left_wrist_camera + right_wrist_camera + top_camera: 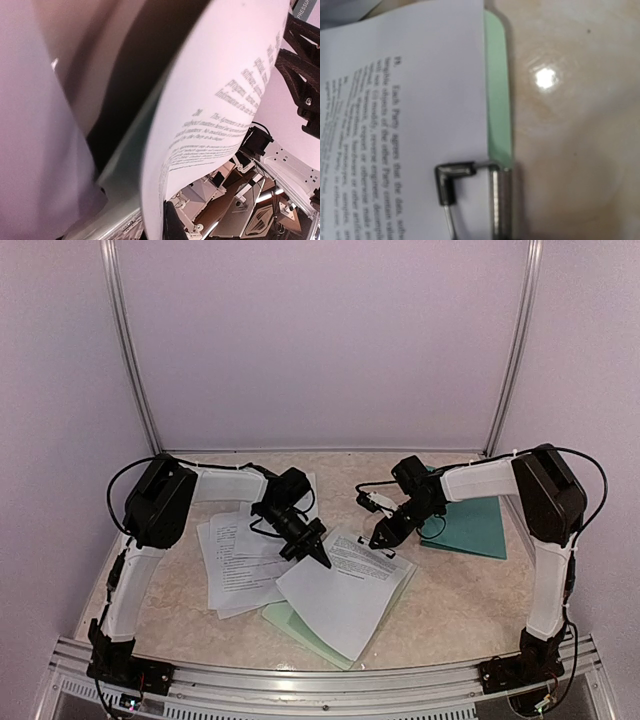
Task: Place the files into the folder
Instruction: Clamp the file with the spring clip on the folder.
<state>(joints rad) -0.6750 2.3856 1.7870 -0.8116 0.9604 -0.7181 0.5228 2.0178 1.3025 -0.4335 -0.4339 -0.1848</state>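
While the left pincer [322, 558] is closed at the far-left corner of the clipboard [285, 622], it has the left edge of the printed sheet [345, 595] pinched. Left wrist view: that sheet bows up off the board, its edge running into a dark fingertip [170, 227], with the board's pale green edge showing under it.

The rest of the sheet lies across the clipboard, which is mint green and tilted on the surface [460, 600]. Green shows past the sheet's near and right edges.

Right pincer [382, 538] is at the clipboard's far-right end, right by the metal clip [497, 200]. Right wrist view shows the clip's bar and a black-tipped wire arm [447, 180] lying on the sheet, but no fingers in frame. Can't tell if this pincer is wide, narrow or gripping.

Loose files [235, 560]: fanned stack just left of the clipboard, partly under the left arm.

Folder [470, 525]: dark teal, flat, to the right of the clipboard's far end, behind the right pincer. No paper on it.
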